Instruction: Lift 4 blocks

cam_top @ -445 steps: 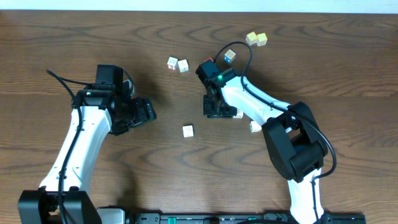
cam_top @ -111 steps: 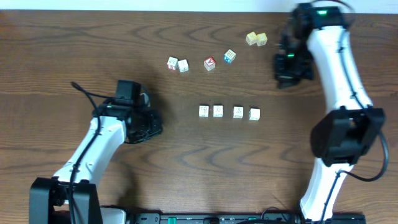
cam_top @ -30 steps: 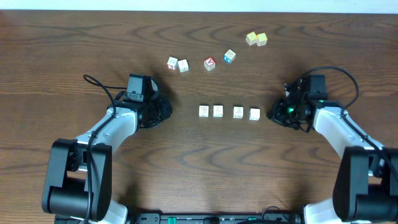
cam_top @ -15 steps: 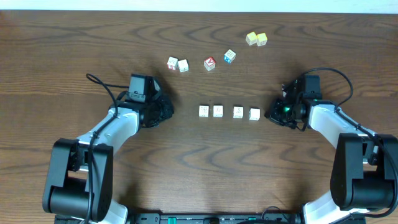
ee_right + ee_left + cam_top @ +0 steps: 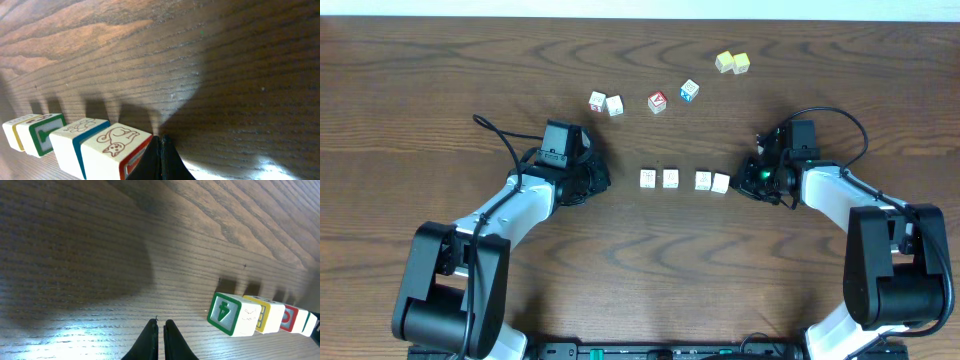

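Note:
Four pale cream blocks lie in a row mid-table: the first (image 5: 647,178), the second (image 5: 670,178), the third (image 5: 703,180) and the rightmost (image 5: 721,183). My left gripper (image 5: 606,180) lies low on the table to the left of the row, shut and empty. In the left wrist view its tips (image 5: 161,325) are a short way from the green-faced end block (image 5: 227,314). My right gripper (image 5: 741,185) is shut at the row's right end. In the right wrist view its tips (image 5: 161,142) press against the cat-marked block (image 5: 116,144).
Behind the row lie two white cubes (image 5: 597,101) (image 5: 615,105), a red-faced cube (image 5: 657,102) and a blue-faced cube (image 5: 689,91). Two yellowish cubes (image 5: 732,63) sit further back right. Both arms rest low at either side of the row.
Both grippers slid inward toward the row. The right one has pushed the rightmost block left, up against the third block. The left one has come nearer to the first block.

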Robot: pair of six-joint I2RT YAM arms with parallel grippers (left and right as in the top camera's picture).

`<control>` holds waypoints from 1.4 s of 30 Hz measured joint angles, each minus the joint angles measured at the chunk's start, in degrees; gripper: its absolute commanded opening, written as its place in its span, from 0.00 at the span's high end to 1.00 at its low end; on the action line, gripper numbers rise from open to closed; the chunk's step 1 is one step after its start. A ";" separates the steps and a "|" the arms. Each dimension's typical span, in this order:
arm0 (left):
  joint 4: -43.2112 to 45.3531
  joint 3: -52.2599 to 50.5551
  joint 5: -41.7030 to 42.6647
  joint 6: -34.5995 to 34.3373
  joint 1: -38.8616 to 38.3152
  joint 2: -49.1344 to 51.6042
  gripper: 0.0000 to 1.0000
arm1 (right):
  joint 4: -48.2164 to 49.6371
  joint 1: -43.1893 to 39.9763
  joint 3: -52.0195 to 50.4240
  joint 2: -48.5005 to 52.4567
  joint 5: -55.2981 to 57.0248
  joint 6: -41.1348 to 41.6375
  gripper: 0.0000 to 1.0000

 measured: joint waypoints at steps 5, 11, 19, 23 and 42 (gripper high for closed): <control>0.52 0.00 -0.07 0.00 0.00 0.00 0.92 | 0.61 0.00 0.00 0.13 -0.26 0.15 0.99; 0.55 0.00 -0.24 0.00 0.00 0.00 0.92 | 1.40 0.13 0.00 0.28 -0.39 1.51 0.99; 0.57 0.00 -0.24 0.00 0.00 0.00 0.92 | 2.64 1.49 0.00 0.57 -0.26 2.49 0.99; 0.57 0.00 -0.24 0.00 0.00 0.00 0.92 | 2.84 1.86 0.00 0.61 -0.26 2.75 0.99; 0.55 0.00 -0.24 0.00 0.00 0.00 0.92 | 2.14 4.74 0.17 0.59 1.31 12.41 0.99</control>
